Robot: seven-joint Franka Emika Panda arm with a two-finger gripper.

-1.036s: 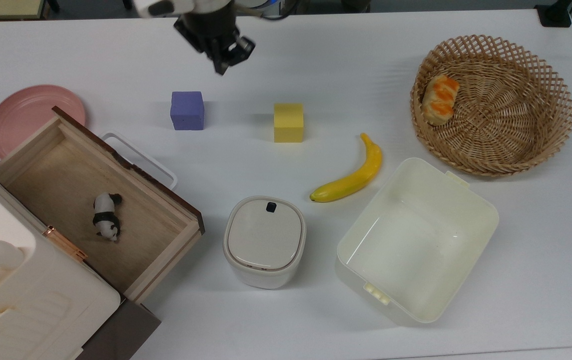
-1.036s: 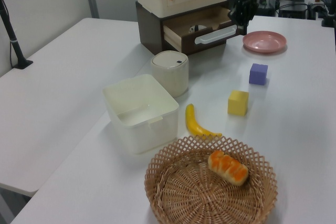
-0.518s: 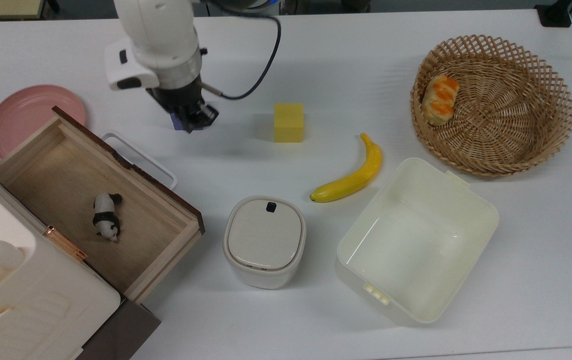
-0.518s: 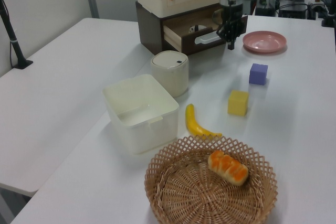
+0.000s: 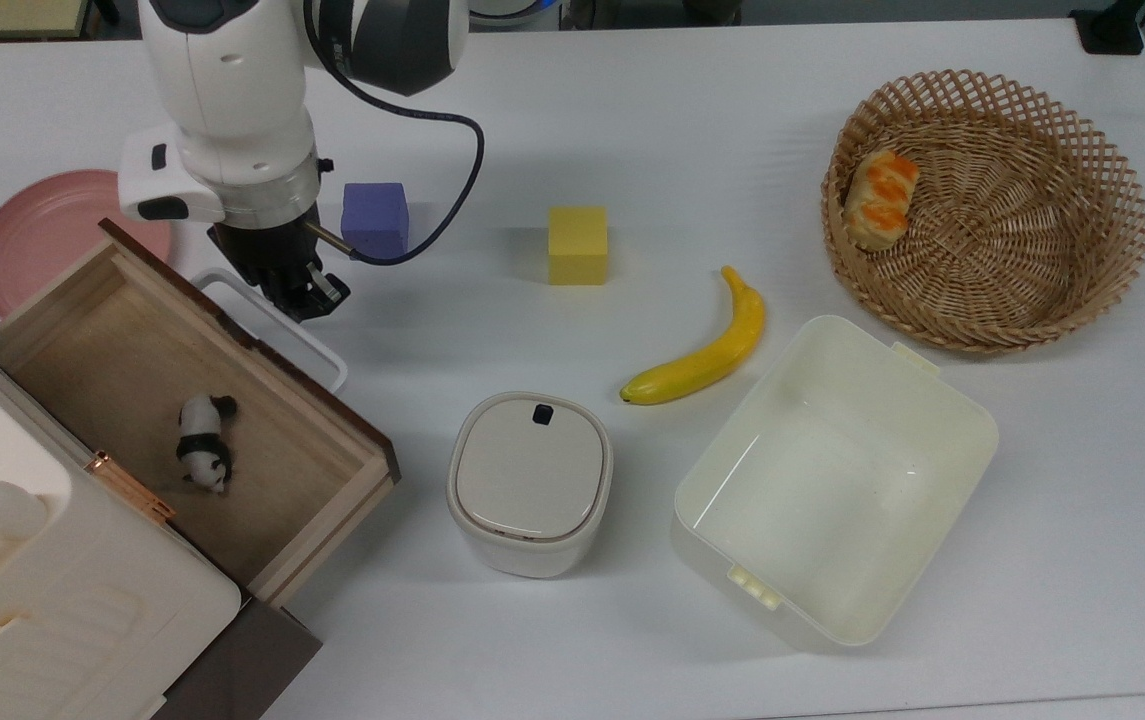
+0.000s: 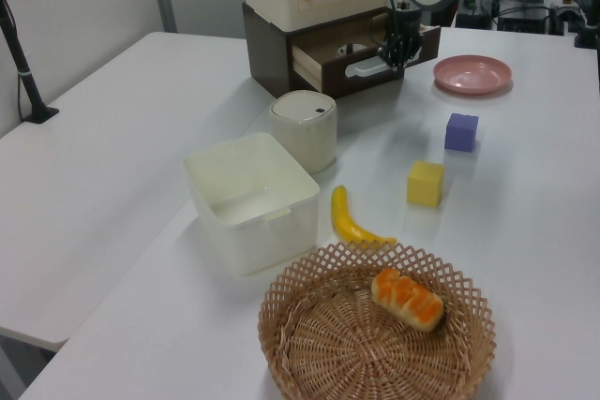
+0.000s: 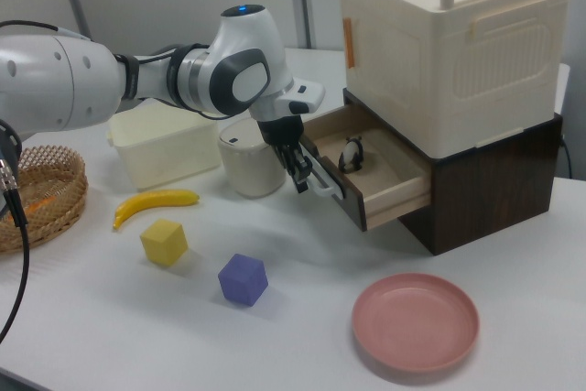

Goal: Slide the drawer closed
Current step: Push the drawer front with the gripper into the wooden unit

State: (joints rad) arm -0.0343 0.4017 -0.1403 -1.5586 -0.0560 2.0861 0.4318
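**At the drawer's handle**

At the top view's left, your drawer (image 5: 187,420) stands pulled out, front panel facing the purple cube (image 5: 375,220), long axis diagonal. Your gripper (image 5: 304,297) presses the white handle (image 5: 272,325), fingers narrow, gripping nothing.

Light-wood drawer (image 5: 147,330) with dark brown front and white handle (image 5: 277,325), black-and-white panda (image 5: 202,455), pink plate (image 5: 32,235), purple cube (image 5: 375,220), yellow banana (image 5: 707,350).

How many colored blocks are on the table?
2. The purple block sits beside the robot arm, near the pink plate. The yellow block sits in the middle of the table, near the banana.
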